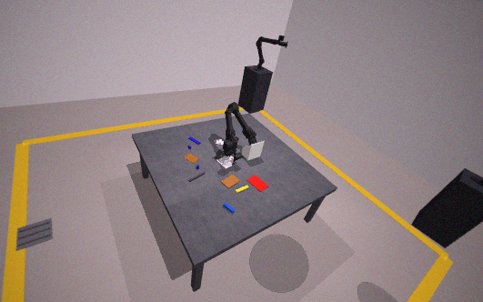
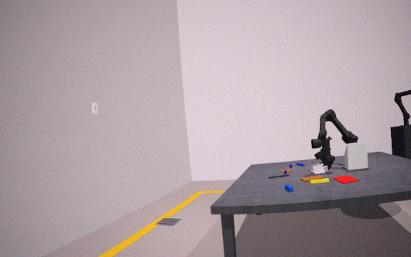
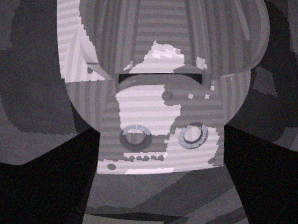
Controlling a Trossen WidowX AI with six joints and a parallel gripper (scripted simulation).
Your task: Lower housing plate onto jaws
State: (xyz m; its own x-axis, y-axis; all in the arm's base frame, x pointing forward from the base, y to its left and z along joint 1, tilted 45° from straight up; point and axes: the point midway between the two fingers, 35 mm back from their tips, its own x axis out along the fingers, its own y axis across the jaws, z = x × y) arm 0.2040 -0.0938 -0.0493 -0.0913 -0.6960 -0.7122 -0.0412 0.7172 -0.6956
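My gripper (image 1: 236, 156) (image 2: 329, 167) (image 3: 160, 131) points down low over the table, shut on the housing plate. The housing plate (image 3: 150, 107) spans between the black fingers in the wrist view, with two round ringed features side by side. Larger striped, rounded pale parts fill the upper part of that view, beyond a dark slot at the plate's edge. The pale assembly (image 1: 226, 161) (image 2: 319, 169) shows as a small white cluster at the fingers; plate and jaws cannot be told apart there. The jaw stubs, and whether the plate sits on them or is level, cannot be made out.
An upright white panel (image 1: 253, 150) (image 2: 356, 156) stands close beside the gripper. On the table (image 1: 273, 205) lie a red plate (image 1: 257, 183) (image 2: 346, 179), a yellow bar (image 1: 242, 188) (image 2: 320, 180), orange plates, blue pieces and a dark rod (image 1: 196, 176). A small white thing (image 1: 219, 142) lies behind the arm.
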